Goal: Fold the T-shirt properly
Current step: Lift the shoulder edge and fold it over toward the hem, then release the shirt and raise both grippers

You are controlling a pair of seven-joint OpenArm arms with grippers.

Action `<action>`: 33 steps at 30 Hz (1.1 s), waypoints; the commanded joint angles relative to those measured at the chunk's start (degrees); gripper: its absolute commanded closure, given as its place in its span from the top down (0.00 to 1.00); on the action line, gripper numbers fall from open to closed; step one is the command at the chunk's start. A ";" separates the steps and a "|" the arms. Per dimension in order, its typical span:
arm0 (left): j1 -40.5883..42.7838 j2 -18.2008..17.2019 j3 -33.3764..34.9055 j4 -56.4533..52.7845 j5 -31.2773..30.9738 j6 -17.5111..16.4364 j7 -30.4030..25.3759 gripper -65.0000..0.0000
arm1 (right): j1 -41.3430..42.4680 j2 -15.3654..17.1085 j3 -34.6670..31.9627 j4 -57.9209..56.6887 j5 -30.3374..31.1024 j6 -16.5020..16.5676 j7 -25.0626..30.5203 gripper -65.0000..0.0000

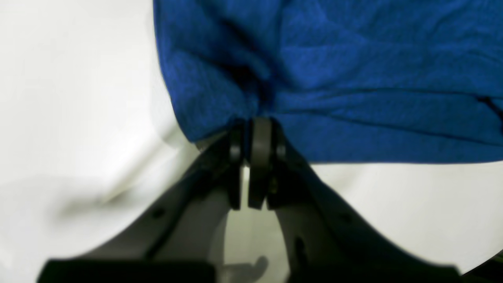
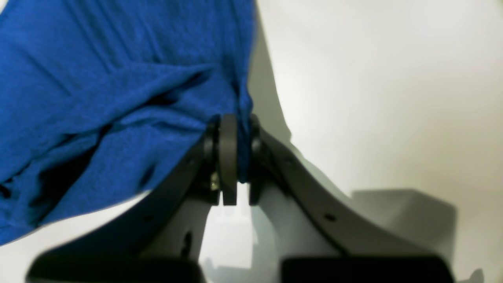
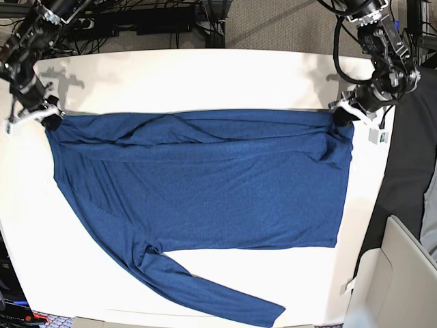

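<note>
The navy-blue T-shirt [image 3: 205,184] lies spread across the white table [image 3: 205,75], one long sleeve trailing toward the near edge. Its far edge is folded over. My left gripper [image 3: 339,117] is shut on the shirt's far right corner; the left wrist view shows its fingers [image 1: 259,137] pinching bunched blue fabric [image 1: 334,78]. My right gripper [image 3: 49,121] is shut on the far left corner; the right wrist view shows its fingers [image 2: 230,149] clamped on the cloth [image 2: 98,98]. The fabric is stretched between both grippers.
Cables and dark equipment [image 3: 150,20] run behind the table's far edge. A white box or panel [image 3: 403,273] stands beside the table at the near right. Bare white table shows beyond the shirt and along its left side.
</note>
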 commanded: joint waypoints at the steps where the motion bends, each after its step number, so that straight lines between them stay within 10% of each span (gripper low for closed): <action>1: 0.76 -1.72 -0.45 1.36 -0.95 -0.16 -0.09 0.01 | -0.52 1.01 0.99 0.98 1.41 -0.06 0.73 0.01; 24: 17.11 -2.25 -0.54 12.70 -0.95 -0.25 -2.11 0.01 | -13.09 4.71 7.06 2.65 11.87 0.03 0.73 0.02; 33: 18.69 -2.25 -0.54 12.97 -0.95 -0.25 -2.02 0.20 | -12.74 4.53 8.90 2.65 11.95 -0.06 0.73 0.38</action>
